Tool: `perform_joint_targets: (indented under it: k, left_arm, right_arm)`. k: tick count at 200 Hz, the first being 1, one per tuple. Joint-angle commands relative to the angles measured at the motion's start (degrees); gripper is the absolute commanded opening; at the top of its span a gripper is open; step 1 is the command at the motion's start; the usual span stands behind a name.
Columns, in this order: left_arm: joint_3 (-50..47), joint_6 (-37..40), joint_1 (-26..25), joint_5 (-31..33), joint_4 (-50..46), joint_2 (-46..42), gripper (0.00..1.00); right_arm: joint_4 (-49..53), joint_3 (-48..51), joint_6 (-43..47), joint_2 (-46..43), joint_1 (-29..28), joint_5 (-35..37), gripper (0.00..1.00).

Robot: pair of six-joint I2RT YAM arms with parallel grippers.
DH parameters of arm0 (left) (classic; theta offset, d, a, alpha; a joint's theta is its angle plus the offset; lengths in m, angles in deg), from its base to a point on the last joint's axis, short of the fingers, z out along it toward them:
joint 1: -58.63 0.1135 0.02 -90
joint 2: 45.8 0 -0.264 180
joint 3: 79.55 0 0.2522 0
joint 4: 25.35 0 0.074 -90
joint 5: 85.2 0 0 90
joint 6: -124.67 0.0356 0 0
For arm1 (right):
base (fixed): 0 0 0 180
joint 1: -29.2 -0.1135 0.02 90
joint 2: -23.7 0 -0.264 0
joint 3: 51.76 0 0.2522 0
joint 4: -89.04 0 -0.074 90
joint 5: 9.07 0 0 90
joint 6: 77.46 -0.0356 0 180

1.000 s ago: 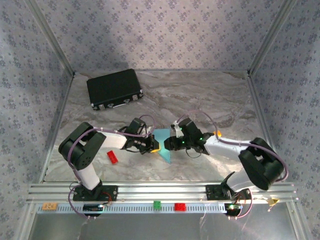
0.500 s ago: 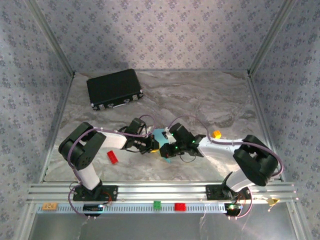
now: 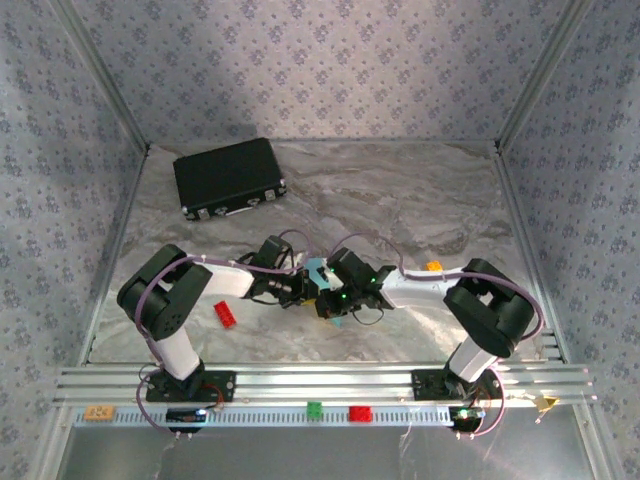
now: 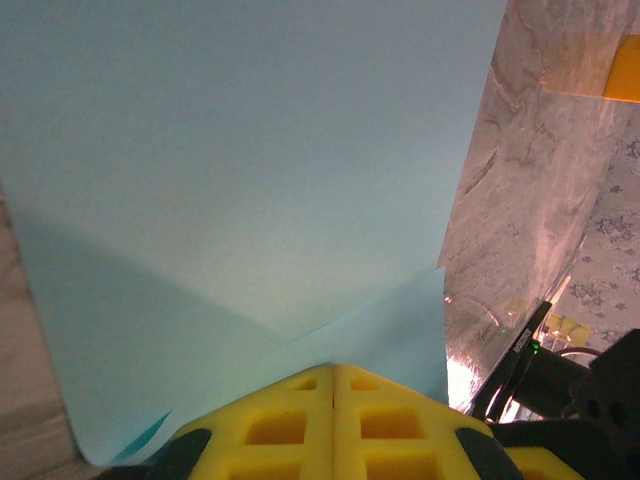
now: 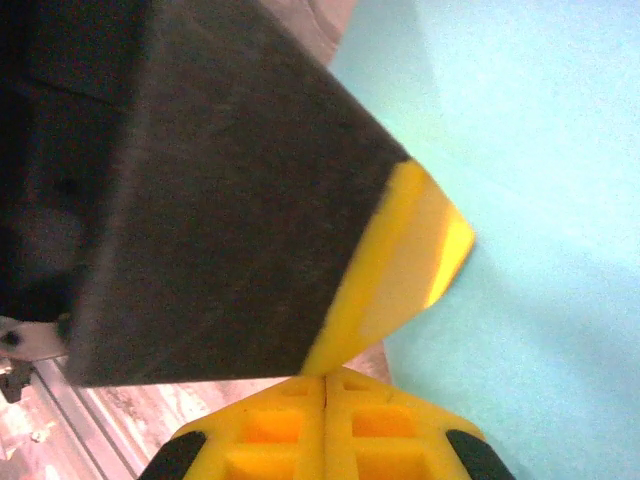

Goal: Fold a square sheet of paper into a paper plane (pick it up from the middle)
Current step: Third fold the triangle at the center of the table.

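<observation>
The light-blue square sheet of thin paper point(image 4: 250, 150) is matt and smooth, faintly translucent where it overlaps itself. On the left gripper point(image 4: 334, 372) the yellow jaws are matt moulded plastic, pitted with square recesses. The marble-patterned bench point(image 3: 400, 190) has a soft sheen and glares in patches. The black rectangular case point(image 3: 228, 172) looks like matt hard plastic with shiny metal fittings along one edge. The small red brick point(image 3: 225, 313) is glossy plastic. The ribbed silver rail point(image 3: 320, 380) is brushed aluminium.

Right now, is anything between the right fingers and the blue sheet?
Nothing visible. The right fingers are shut at the edge of the square sheet of paper, though a grip on it can't be confirmed. The left fingers, shut on the sheet, crowd in just beside them.
</observation>
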Motion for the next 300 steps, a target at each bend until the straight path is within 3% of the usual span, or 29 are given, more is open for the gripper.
perform_joint_targets:
  k: [1,180,258,300]
  left_arm:
    - [0.26,1.09,-0.34,2.91,-4.11,1.48,0.0]
    - [0.41,1.35,-0.13,3.78,-4.94,3.43,0.0]
    - [0.41,1.35,0.08,3.81,-4.94,3.79,0.0]
    - [0.15,1.22,0.05,3.49,-4.5,3.35,0.0]
  right_arm:
    - [1.73,0.4,-0.53,0.72,-0.18,1.17,0.05]
    - [-5.25,13.28,-5.23,-6.4,0.6,-0.8,0.1]
    - [-4.43,19.49,-7.12,-11.44,0.52,0.11,0.1]
    - [0.94,19.06,-7.55,-18.41,0.88,1.0,0.1]
